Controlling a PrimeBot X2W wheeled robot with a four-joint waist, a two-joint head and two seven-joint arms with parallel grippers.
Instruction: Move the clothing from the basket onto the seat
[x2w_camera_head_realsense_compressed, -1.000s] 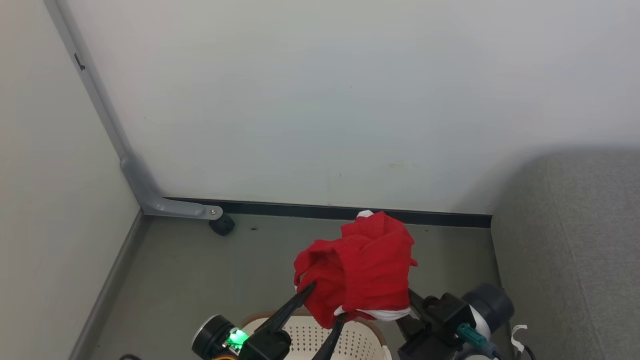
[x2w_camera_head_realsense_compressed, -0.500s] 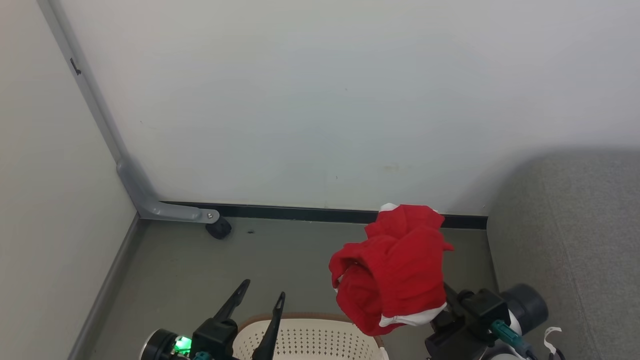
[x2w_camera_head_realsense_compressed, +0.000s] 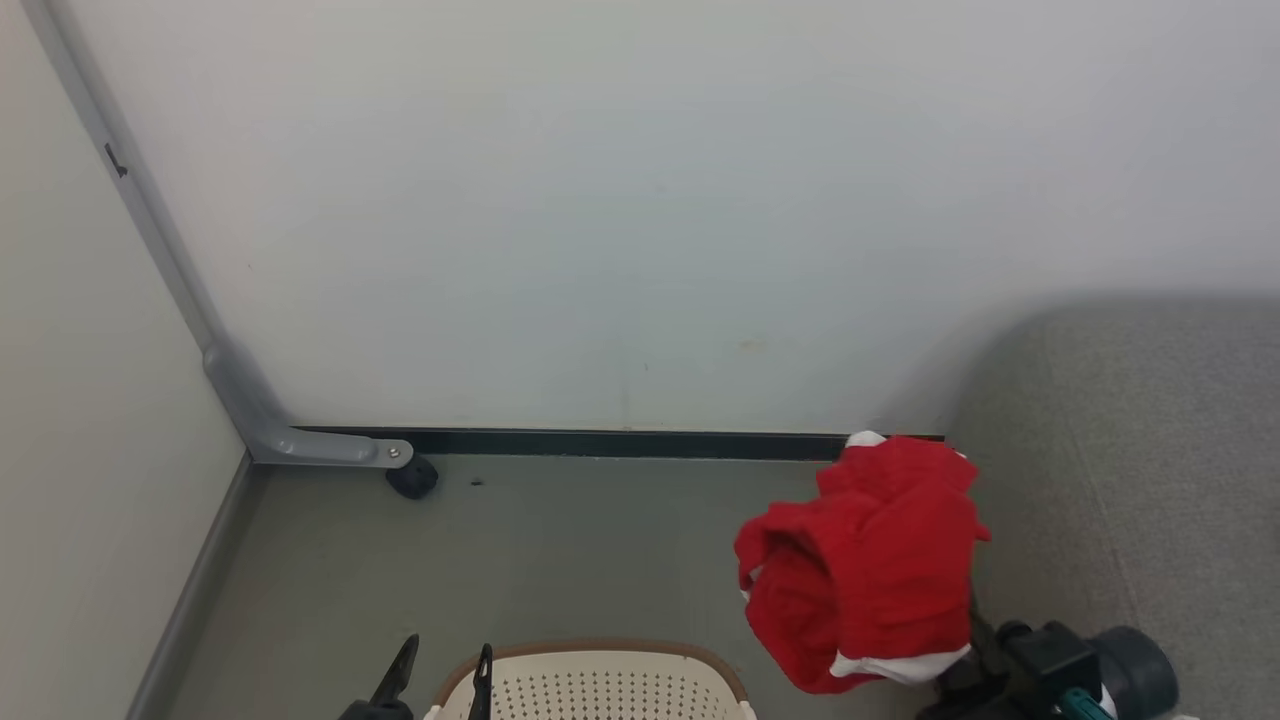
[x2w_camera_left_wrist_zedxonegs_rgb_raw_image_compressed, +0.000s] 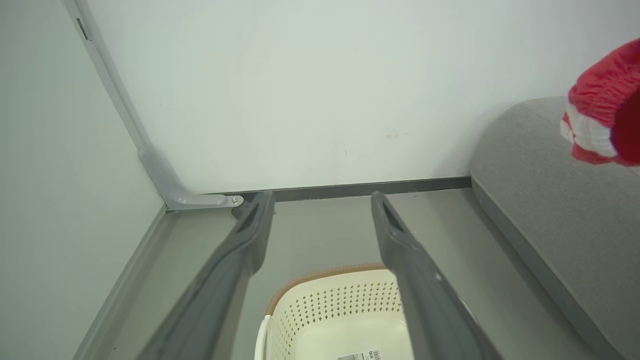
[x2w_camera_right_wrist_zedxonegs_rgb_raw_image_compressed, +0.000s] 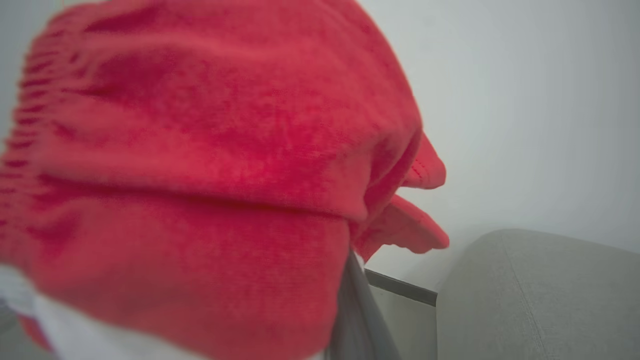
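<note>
A bunched piece of red clothing (x2w_camera_head_realsense_compressed: 865, 560) with white trim hangs above the floor, close beside the grey seat (x2w_camera_head_realsense_compressed: 1130, 470). My right gripper (x2w_camera_head_realsense_compressed: 985, 640) is shut on it, and the cloth hides the fingers. In the right wrist view the clothing (x2w_camera_right_wrist_zedxonegs_rgb_raw_image_compressed: 200, 175) drapes over one grey finger (x2w_camera_right_wrist_zedxonegs_rgb_raw_image_compressed: 355, 310), with the seat (x2w_camera_right_wrist_zedxonegs_rgb_raw_image_compressed: 540, 300) behind it. The cream basket (x2w_camera_head_realsense_compressed: 600, 652) sits at the bottom edge. My left gripper (x2w_camera_head_realsense_compressed: 447, 665) is open beside its rim. In the left wrist view that gripper (x2w_camera_left_wrist_zedxonegs_rgb_raw_image_compressed: 320, 210) stands open and holds nothing above the basket (x2w_camera_left_wrist_zedxonegs_rgb_raw_image_compressed: 340, 305). The clothing (x2w_camera_left_wrist_zedxonegs_rgb_raw_image_compressed: 605, 120) hangs beside the seat (x2w_camera_left_wrist_zedxonegs_rgb_raw_image_compressed: 550, 200).
A white wall with a dark baseboard (x2w_camera_head_realsense_compressed: 620, 442) runs across the back. At the left a grey metal bracket (x2w_camera_head_realsense_compressed: 300, 440) ends in a black caster (x2w_camera_head_realsense_compressed: 412, 476). Grey floor (x2w_camera_head_realsense_compressed: 560, 560) lies between the basket and the wall.
My right gripper has carried the red clothing to the right, from above the basket to the seat's edge. The left gripper has drawn back to the bottom edge, still open. The head camera has shifted.
</note>
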